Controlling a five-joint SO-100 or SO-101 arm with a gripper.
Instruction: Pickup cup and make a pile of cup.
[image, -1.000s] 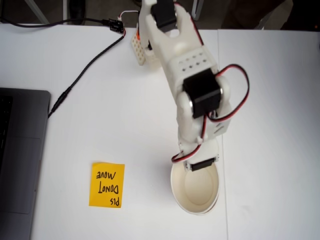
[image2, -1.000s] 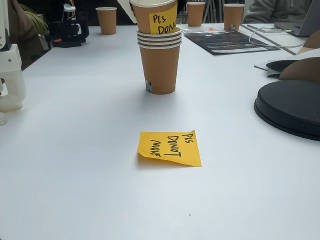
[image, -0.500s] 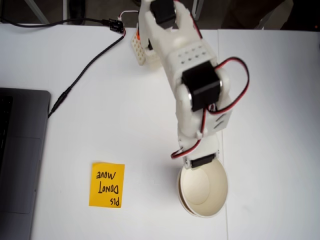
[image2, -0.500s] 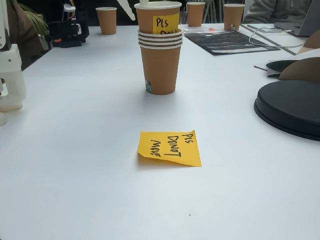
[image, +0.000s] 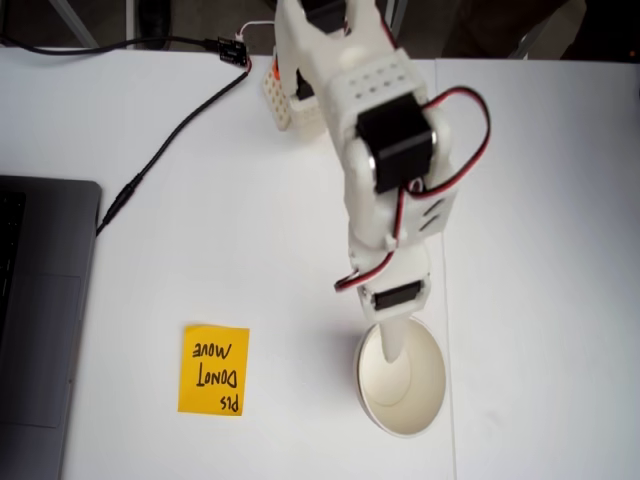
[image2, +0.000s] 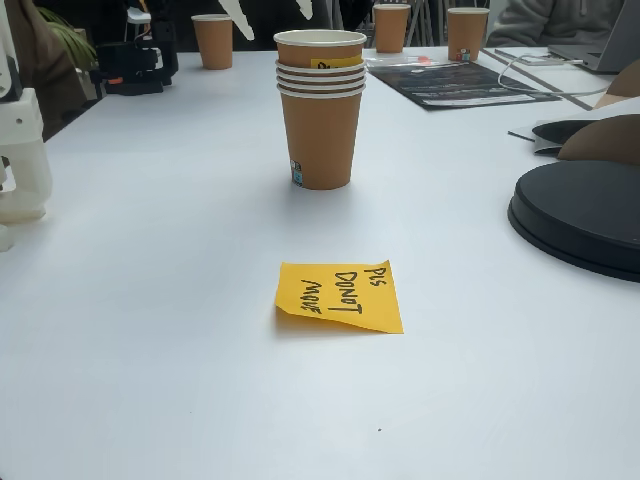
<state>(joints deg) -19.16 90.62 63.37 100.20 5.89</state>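
Observation:
The cup (image2: 319, 40) sits nested as the top one of the pile of cup (image2: 320, 130), a stack of several tan paper cups in mid-table. Only a sliver of its orange-yellow note (image2: 335, 63) shows above the rim below it. From above, the pile looks like one white-lined cup (image: 405, 385). My gripper (image2: 272, 12) hangs open just above the pile, its two white fingertips apart and holding nothing. In the downward fixed view, the gripper (image: 392, 350) reaches over the cup's near rim with one white finger (image: 391, 335) showing.
A flat orange-yellow note (image: 214, 370) (image2: 340, 295) lies beside the pile. A laptop (image: 40, 320) and a black cable (image: 170, 140) lie at the left. A black round object (image2: 580, 215) sits at the right. Single cups (image2: 213, 40) stand at the far edge.
The noted cup has sunk into the stack until its note is nearly hidden. The fingers have let it go and now stand apart above the rim.

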